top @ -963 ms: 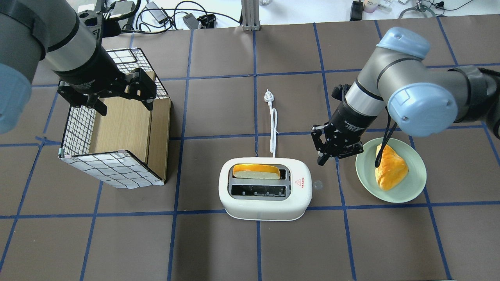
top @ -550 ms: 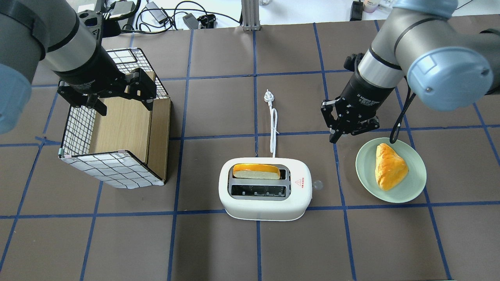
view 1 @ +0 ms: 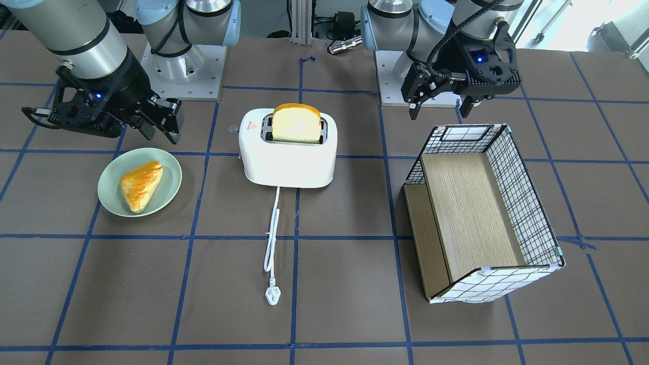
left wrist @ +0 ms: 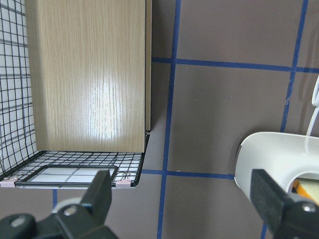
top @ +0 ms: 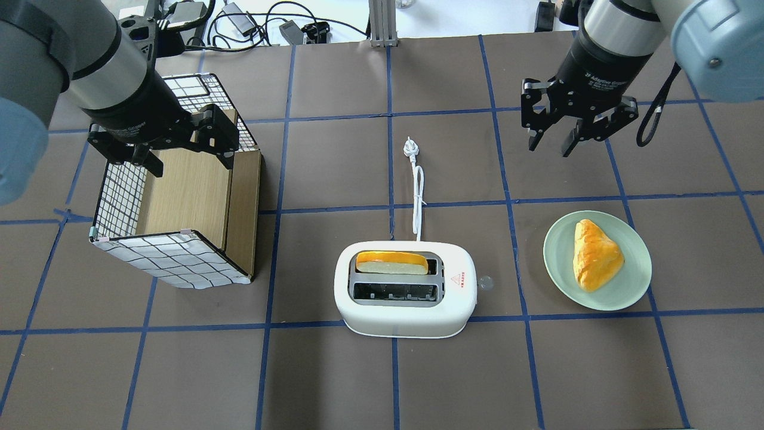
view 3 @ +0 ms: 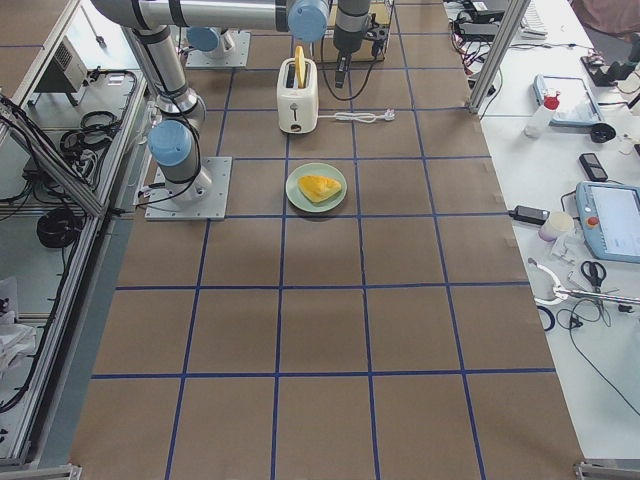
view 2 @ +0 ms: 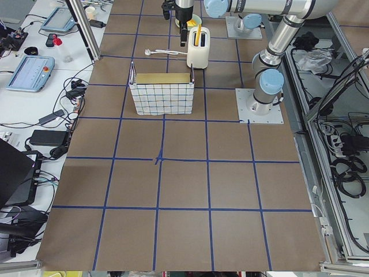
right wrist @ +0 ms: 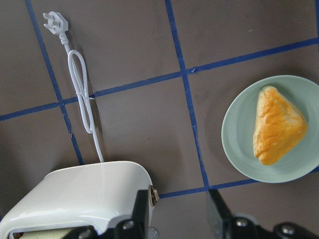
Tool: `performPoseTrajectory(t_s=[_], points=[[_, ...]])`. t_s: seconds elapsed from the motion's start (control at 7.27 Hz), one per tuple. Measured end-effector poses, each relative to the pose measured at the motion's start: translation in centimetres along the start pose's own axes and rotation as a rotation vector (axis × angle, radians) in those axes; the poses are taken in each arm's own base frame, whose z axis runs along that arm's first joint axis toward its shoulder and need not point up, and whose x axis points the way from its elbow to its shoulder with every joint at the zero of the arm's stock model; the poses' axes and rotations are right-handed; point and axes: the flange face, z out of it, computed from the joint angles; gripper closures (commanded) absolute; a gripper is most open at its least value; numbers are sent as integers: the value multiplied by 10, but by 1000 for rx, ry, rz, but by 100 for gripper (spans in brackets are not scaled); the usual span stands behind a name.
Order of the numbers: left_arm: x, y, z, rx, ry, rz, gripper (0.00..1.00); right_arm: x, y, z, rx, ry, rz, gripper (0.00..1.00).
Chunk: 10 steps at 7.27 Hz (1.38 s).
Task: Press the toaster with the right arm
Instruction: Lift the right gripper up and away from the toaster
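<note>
Status: press looked already done. Toaster (top: 406,289) sat mid-bench on the robot's side, cord (top: 419,197) running away from the robot to a loose plug (top: 409,147). A bread slice (top: 391,263) stood proud of the far slot, and the lever knob (top: 484,282) on the toaster's right end looked up near the top in the front view.

Right gripper (top: 549,148) hung high over the far side of the bench, well apart from the toaster, fingers spread and holding nothing. The wrist view showed the toaster's end and knob just beside its fingertips in frame. Plate (top: 632,286) with pastry (top: 594,255) sat right of the toaster, near the approach path.

Left gripper (top: 188,158) was parked above the wire box (top: 173,257), also spread and empty.

My read: retreat phase, after the press. Next move needs the right gripper to keep moving away from the toaster. The knob is small, so alignment mattered. An off-centre push could slip off or rock the toaster.
</note>
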Motion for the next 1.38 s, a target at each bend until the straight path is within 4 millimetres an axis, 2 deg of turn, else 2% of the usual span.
performPoseTrajectory(t_s=[0.55, 0.96, 1.38], points=[[0, 0, 0, -1, 0, 0, 0, 1, -17, -44, 172, 60, -217, 0], [0, 0, 0, -1, 0, 0, 0, 6, -18, -49, 170, 148, -376, 0], [0, 0, 0, -1, 0, 0, 0, 5, -22, -64, 90, 148, -338, 0]])
